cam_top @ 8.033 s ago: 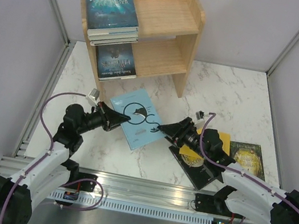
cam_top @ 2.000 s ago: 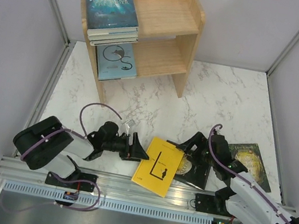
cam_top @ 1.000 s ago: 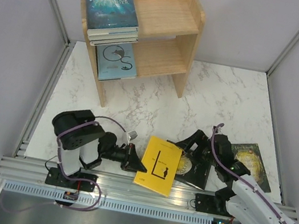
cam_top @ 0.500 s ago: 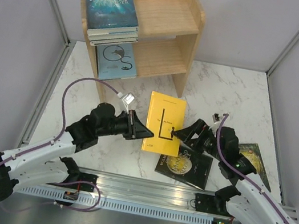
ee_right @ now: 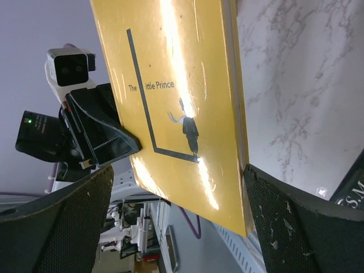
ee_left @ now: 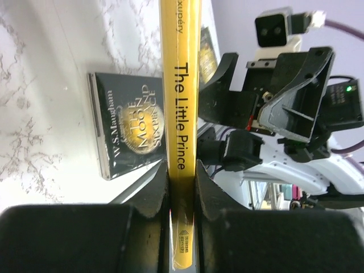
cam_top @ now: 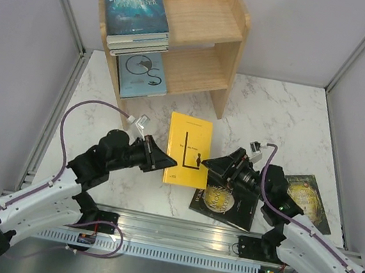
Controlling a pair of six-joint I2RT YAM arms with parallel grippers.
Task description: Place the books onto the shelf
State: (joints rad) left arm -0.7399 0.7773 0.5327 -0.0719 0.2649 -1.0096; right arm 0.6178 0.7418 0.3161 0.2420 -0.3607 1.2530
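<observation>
Shelf (cam_top: 204, 19): is standing at the far side of the bench (cam_top: 278, 118), a light wooden unit with two tiers and solid side panels. The right half of each tier is showing bare wood.
Upper tier: a stack (cam_top: 134, 15) of books is lying flat on the left half, with a teal cover on top and facing up.
Lower tier: a pale blue book (cam_top: 144, 74) with a dark line drawing is lying flat on the left half, under the stack.
Yellow book (cam_top: 188, 150): titled "The Little Prince", it is hanging between the two arms in front of the shelf. Its cover is facing the overhead camera and its spine is running along its left edge.
Left tool (cam_top: 168, 167): is clenching the yellow book at the near end of the spine. In the left wrist view its fingers (ee_left: 152, 196) are pressing on both sides of the spine, and the title is running away from the camera.
Right tool (cam_top: 207, 163): is standing spread wide at the right edge of the yellow book. In the right wrist view the glossy cover is filling the space between the two fingers (ee_right: 296, 222). Whether either one is touching the book cannot be told.
Black book (cam_top: 224, 202): "The Moon and Sixpence", with a gold disc on the cover, is lying flat on the bench. It is below the right tool and just to the near right of the yellow book.
Green-gold book (cam_top: 308, 195): is lying flat on the bench at the right, with the right arm crossing over its left edge.
</observation>
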